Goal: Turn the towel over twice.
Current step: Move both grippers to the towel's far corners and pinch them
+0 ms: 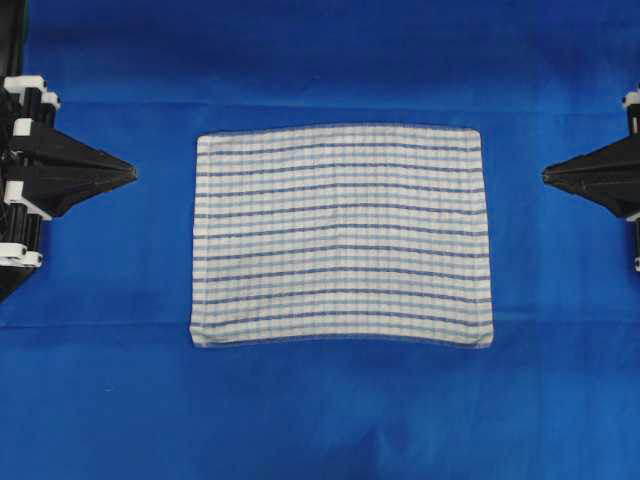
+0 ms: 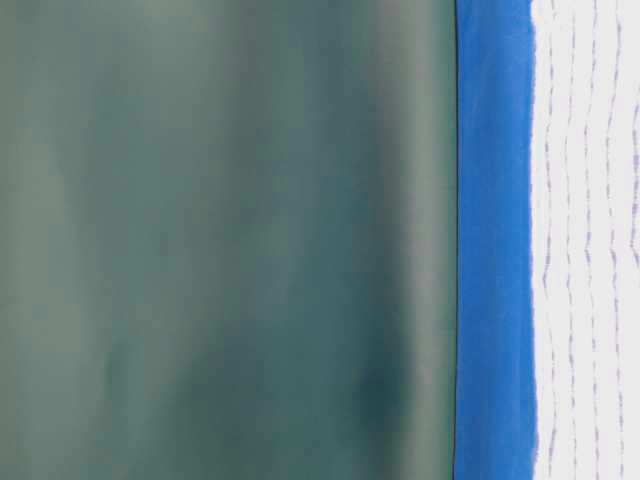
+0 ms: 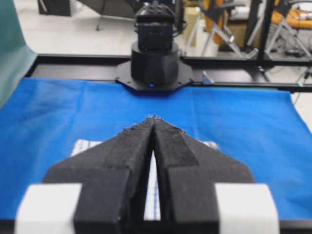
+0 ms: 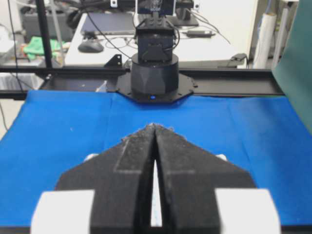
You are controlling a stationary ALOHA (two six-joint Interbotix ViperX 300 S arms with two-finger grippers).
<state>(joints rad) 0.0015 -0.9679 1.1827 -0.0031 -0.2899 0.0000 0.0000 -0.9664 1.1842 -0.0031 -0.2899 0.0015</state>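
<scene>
The towel (image 1: 342, 236), white with thin blue stripes and a faint check, lies flat and spread out in the middle of the blue sheet (image 1: 320, 400). Its striped edge also runs along the table-level view (image 2: 590, 250). My left gripper (image 1: 133, 173) hangs shut at the left, a short way off the towel's left edge, holding nothing. At the right, my right gripper (image 1: 545, 176) is shut too, apart from the towel's right edge. In the left wrist view the tips of the left gripper (image 3: 154, 118) meet against the blue sheet. The right gripper's tips (image 4: 154, 126) meet likewise.
The blue sheet covers the whole tabletop. The opposite arm's black base (image 3: 154, 66) stands at the far edge in the left wrist view, and the other base (image 4: 154, 73) in the right wrist view. A green backdrop (image 2: 220, 240) rises behind the table.
</scene>
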